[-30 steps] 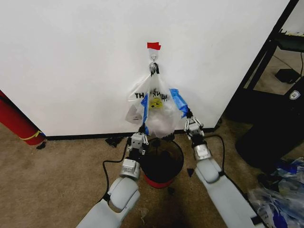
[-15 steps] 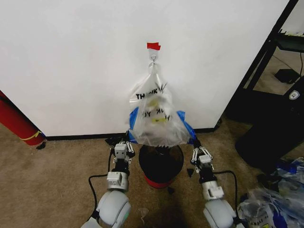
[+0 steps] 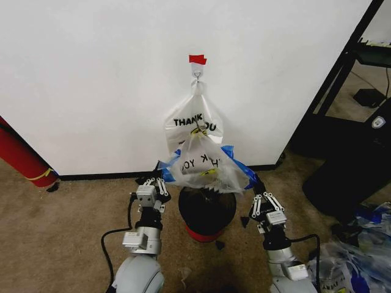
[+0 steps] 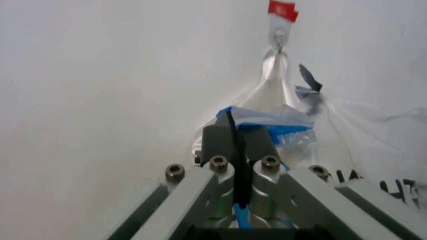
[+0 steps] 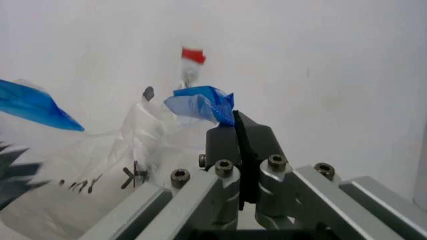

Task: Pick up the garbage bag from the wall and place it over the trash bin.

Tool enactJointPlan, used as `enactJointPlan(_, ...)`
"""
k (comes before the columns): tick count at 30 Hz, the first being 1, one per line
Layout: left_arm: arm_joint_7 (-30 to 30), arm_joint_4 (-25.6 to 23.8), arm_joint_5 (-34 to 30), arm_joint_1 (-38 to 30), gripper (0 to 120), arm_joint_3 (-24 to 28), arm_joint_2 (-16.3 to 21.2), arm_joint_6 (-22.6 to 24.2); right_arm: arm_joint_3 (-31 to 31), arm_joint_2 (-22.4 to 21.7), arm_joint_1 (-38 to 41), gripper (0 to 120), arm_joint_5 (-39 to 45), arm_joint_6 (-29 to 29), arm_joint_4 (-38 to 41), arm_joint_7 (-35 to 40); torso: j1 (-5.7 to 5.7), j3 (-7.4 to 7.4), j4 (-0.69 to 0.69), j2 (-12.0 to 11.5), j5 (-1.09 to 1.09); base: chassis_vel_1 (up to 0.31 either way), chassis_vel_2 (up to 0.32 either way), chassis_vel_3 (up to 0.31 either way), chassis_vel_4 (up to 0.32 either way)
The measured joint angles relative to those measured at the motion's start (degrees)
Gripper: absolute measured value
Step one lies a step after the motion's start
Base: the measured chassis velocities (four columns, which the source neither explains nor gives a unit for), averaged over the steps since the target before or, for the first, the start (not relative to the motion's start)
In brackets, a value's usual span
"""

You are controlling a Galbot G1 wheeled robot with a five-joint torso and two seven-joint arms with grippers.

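White wall, carpet floor. My left gripper [image 3: 160,180] and right gripper [image 3: 253,184] fingers pinch garbage bag [image 3: 204,166] blue edges, spread above trash bin [image 3: 206,210]. Thin plastic may slip or tear.

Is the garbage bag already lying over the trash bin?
No, the garbage bag hangs stretched above the trash bin, not over its rim.

A big white wall [image 3: 91,79] stands in front, with a black strip [image 3: 104,176] along its bottom. The floor is brown carpet [image 3: 55,238]. A red tube [image 3: 21,155] leans at the left (only part shows). Black furniture [image 3: 348,152] stands at the right.
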Motion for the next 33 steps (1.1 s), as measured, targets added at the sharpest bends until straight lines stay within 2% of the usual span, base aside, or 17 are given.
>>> enactJointPlan(16,0.27,-8.36,-0.14,1.04,0,-2.56,1.17,3.09,0.26,-1.63,-0.69,0,3.76,-0.64,9.34,-1.18,0.0,0.0,0.0,0.0,0.0,0.0,0.0,0.0,0.0)
enactJointPlan(24,0.29,-5.67,-0.16,1.61,0,-1.86,1.33,2.41,1.83,-2.61,0.38,0,4.04,-0.45,6.76,-1.85,0.0,0.01,0.0,0.0,0.0,0.0,0.0,0.0,0.0)
enactJointPlan(28,0.23,-1.06,1.54,1.82,0,-0.99,0.28,0.4,1.14,-2.01,3.4,0,4.0,2.44,-0.7,-3.0,0.0,0.01,0.0,-0.01,0.0,0.0,0.0,0.0,0.0)
enactJointPlan(33,0.22,-0.16,2.08,1.48,0,-1.07,0.13,-0.04,0.55,-1.25,5.5,0,3.88,4.68,-5.23,-3.67,0.0,0.01,0.0,-0.01,0.0,0.0,0.0,0.0,0.0)
